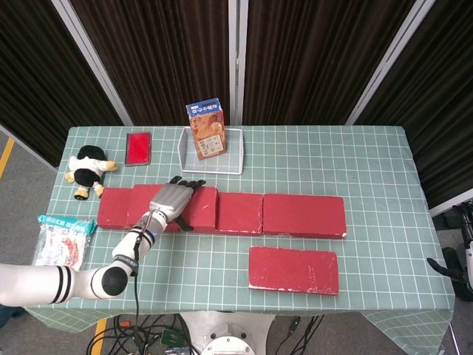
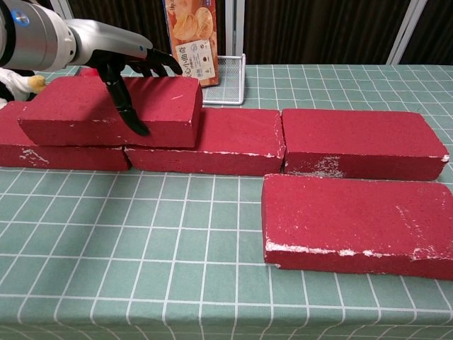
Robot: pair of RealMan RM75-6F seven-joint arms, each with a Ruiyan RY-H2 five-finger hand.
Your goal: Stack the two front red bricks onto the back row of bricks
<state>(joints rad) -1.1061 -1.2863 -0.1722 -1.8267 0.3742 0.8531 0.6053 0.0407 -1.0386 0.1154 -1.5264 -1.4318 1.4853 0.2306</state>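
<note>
Bright, even overhead light, sharp focus — shadows soft and short, perhaps slight edge distortion.

Count on the table — five red bricks [image 1: 293,270]
One snack box [image 1: 206,129], one wire basket [image 1: 184,155], one plush toy [image 1: 87,168], one red phone [image 1: 138,148], one snack bag [image 1: 59,250]

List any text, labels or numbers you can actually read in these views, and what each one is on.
None can be read with confidence.
Snack box in the wire basket: printed lettering and a label panel, too small and blurred to read.
Snack packet at the table's left edge: red print, blurred, unreadable.
Red flat case: no text visible.
Red bricks, e.g. the front one: no markings, only white scuffs.
</note>
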